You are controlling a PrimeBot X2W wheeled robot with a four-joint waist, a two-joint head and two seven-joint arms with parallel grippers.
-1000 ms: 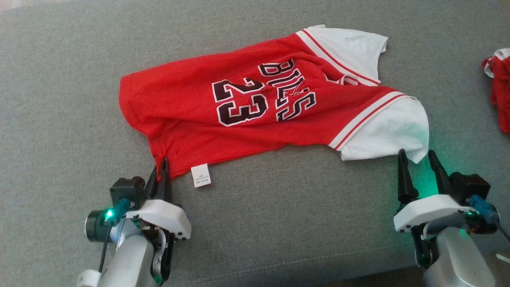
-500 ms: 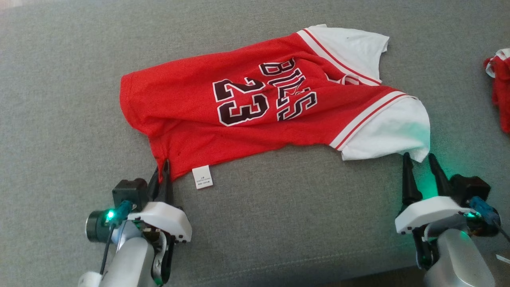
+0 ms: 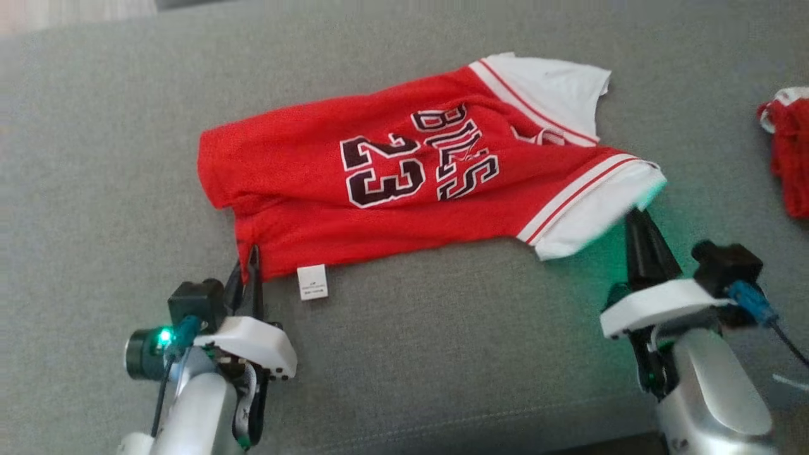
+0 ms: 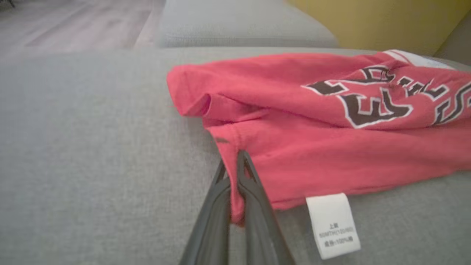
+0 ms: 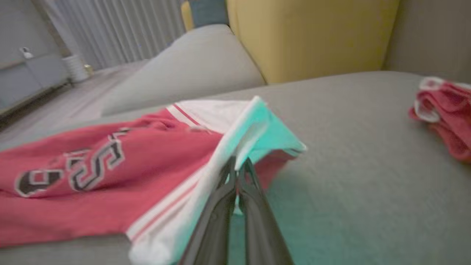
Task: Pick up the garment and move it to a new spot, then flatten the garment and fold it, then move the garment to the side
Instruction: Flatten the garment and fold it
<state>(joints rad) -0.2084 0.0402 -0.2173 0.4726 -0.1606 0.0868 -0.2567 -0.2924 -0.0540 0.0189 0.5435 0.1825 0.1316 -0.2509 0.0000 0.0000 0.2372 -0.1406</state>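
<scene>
The garment [image 3: 404, 183], a red mesh jersey with white striped trim and black, white-outlined letters and "23", lay rumpled and print-up across a grey sofa cushion [image 3: 442, 354]. White sleeves showed at both armholes, and its hem tag [image 3: 312, 282] lay flat.

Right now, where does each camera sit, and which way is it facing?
Head view: on the robot's head, facing forward and down at the garment on the grey sofa seat; left gripper lower left, right gripper lower right.
Left wrist view: on the left wrist, facing along its fingers, shut on the garment's red hem beside the hem tag.
Right wrist view: on the right wrist, facing along its fingers, shut on the white shoulder edge.
Shared: all three show the black lettering.
</scene>
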